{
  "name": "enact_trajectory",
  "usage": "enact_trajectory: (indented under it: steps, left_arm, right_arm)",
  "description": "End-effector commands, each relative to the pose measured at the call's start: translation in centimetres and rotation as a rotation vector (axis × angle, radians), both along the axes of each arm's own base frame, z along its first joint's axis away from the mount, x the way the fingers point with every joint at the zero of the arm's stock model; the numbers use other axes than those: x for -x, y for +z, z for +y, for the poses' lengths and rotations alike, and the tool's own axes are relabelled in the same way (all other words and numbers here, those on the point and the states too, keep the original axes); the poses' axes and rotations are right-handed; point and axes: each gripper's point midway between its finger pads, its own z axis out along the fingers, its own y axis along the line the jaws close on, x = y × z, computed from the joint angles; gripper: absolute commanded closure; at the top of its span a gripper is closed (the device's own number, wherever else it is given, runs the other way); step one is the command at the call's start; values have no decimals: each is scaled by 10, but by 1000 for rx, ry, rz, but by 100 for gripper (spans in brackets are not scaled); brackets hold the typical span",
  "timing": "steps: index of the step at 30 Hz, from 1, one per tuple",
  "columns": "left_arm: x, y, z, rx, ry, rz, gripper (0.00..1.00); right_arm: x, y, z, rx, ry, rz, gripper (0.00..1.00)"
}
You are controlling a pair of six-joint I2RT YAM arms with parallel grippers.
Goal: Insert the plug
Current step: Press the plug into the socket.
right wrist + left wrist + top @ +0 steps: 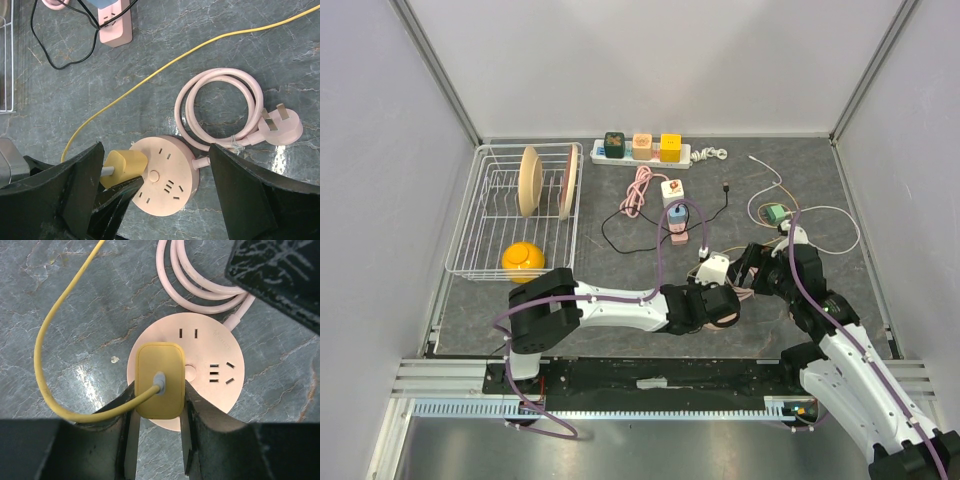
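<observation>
- Our left gripper (160, 392) is clamped on the yellow plug (159, 365), one finger on each of its flanks.
- The plug rests on the left part of the round pink socket (217, 362); we cannot tell whether it is fully seated.
- Its yellow cable (42, 355) loops away to the left across the table (60, 285).
- Our right gripper (157, 155) hangs above the socket with its jaws wide apart, holding nothing.
- The socket's coiled pink cord (220, 107) lies just beside it, ending in a pink plug (280, 129).
- A pink power strip (116, 25) and a black cable (55, 57) lie close together.
</observation>
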Motion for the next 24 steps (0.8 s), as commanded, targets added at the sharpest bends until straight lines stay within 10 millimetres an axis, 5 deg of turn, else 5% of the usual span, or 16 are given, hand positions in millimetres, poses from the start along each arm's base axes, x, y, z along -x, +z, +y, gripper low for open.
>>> enact_trajectory:
  steps: [1, 13, 20, 24]
  left_arm:
    - [8, -38, 18, -120, 12, 5, 98]
    - [23, -81, 42, -290, -30, 37, 98]
    - [-7, -76, 75, -327, 26, -9, 97]
    - [-26, -68, 91, -329, 15, -44, 83]
  right_arm:
    - [-2, -5, -1, 13, -4, -8, 7]
    - [0, -9, -3, 20, -13, -6, 7]
    - [-3, 3, -2, 13, -4, -38, 7]
    - [-5, 8, -1, 12, 2, -52, 7]
